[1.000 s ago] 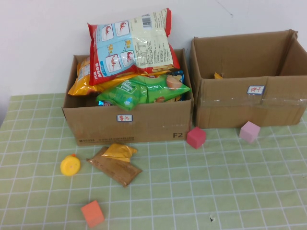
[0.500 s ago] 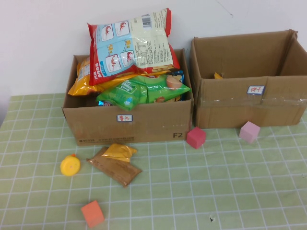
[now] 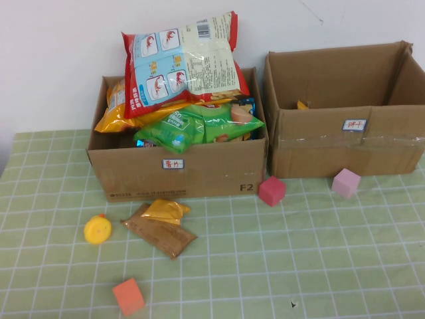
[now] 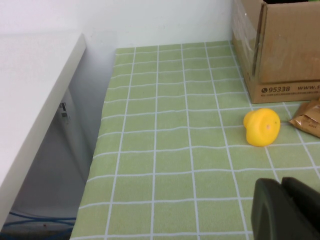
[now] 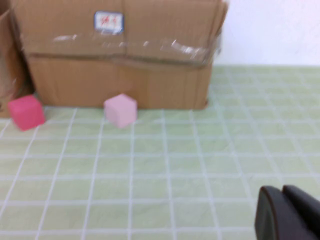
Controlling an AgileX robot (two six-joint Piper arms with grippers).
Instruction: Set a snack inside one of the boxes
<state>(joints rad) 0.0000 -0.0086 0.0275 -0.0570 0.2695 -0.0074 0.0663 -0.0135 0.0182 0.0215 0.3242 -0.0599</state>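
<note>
Nearest, an orange cube [image 3: 127,296] sits on the green checked surface [image 3: 319,252]. Beyond lie a yellow cap [image 3: 97,229] and the brown snack packet [image 3: 159,226], just before the full left box [image 3: 179,169]. The right box [image 3: 345,143] stands nearly empty. The left tool [image 4: 287,210] hangs near the cap, the right tool [image 5: 287,215] before the pink cube [image 5: 120,110]; both tools are closed.

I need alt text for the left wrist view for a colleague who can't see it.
A yellow toy sits on the green checked tablecloth, just off the corner of a cardboard box, with the edge of a brown snack packet beside it. The left hand shows as dark fingers, close together, holding nothing.
</note>
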